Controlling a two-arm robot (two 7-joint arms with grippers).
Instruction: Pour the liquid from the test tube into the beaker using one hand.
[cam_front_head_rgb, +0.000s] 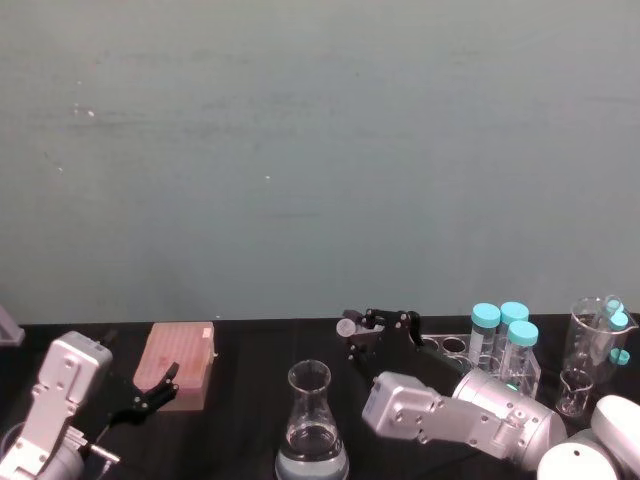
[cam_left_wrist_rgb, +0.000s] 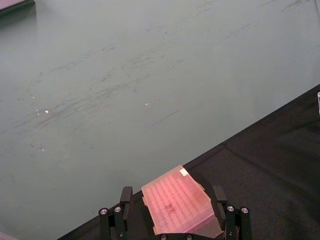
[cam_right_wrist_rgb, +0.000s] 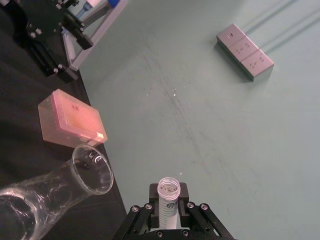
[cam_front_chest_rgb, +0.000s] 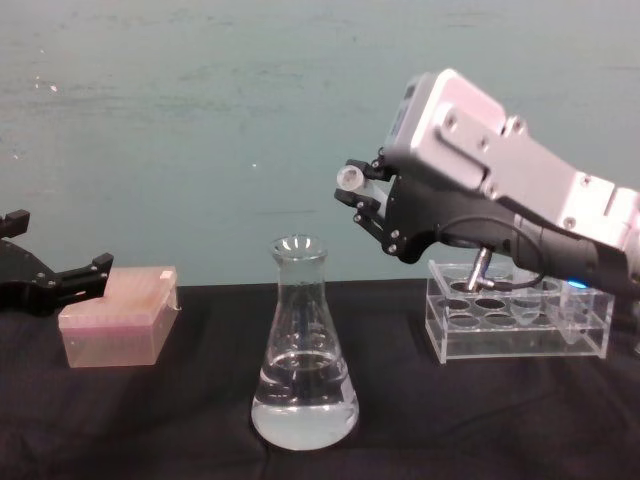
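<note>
Black two-fingered right gripper (cam_front_chest_rgb: 368, 200), centre-right of the chest frame, is clamped on the small clear plastic test tube (cam_front_chest_rgb: 350, 180). It pinches the tube high on the body, but the rimmed mouth sticks out free for pouring. The tube is tilted close to level, mouth toward frame left. The right wrist view looks straight down the open mouth, and I can't tell how much is inside.

The tall clear glass conical beaker (cam_front_chest_rgb: 303, 330) stands upright on the black desk (cam_front_chest_rgb: 450, 430) at lower centre, below and left of the gripper. The tube mouth is above the flared rim but off to its right, neither over it nor touching. Clear colourless liquid (cam_front_chest_rgb: 303, 408) sits in the beaker's wide base.

Judgement: the tube is held high to clear the rim. The mouth has to come left over the neck before a stream would land inside, and the narrow neck leaves little margin.

The clear acrylic tube rack (cam_front_chest_rgb: 515, 325) is at lower right, under the arm. The black left gripper (cam_front_head_rgb: 155, 388), lower left of the head frame, has its fingers spread wide and empty. It sits parked just beside the pink plastic tip box (cam_front_chest_rgb: 115, 325), which fits a one-hand job.
</note>
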